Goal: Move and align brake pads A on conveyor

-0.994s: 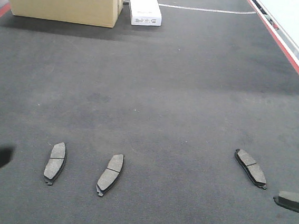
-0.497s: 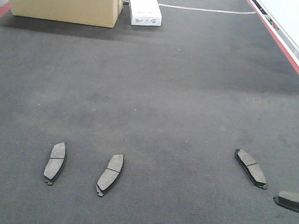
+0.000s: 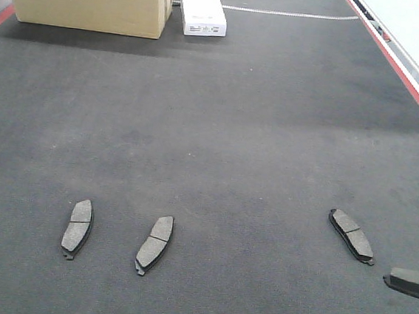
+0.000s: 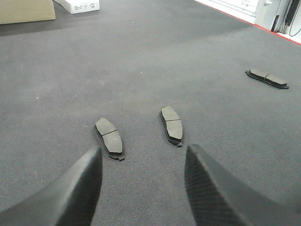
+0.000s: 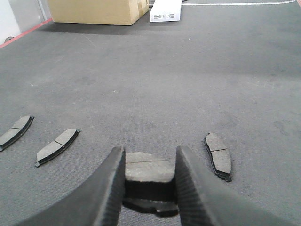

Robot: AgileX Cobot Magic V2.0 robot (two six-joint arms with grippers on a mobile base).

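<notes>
Left arm's dark blur has left the front view since a second ago. Our left claw [image 4: 141,186] hangs open behind two dark grey curved brake pads [image 4: 109,138]. Right claw [image 5: 149,181] straddles one pad [image 5: 148,168] near the charcoal felt conveyor [image 3: 236,115] right edge; grip unclear.

Black, textured, curved tool fingers [image 4: 70,197]

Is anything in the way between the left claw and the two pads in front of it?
No. The left gripper is open, and only bare conveyor lies between it and the two nearest brake pads.
</notes>
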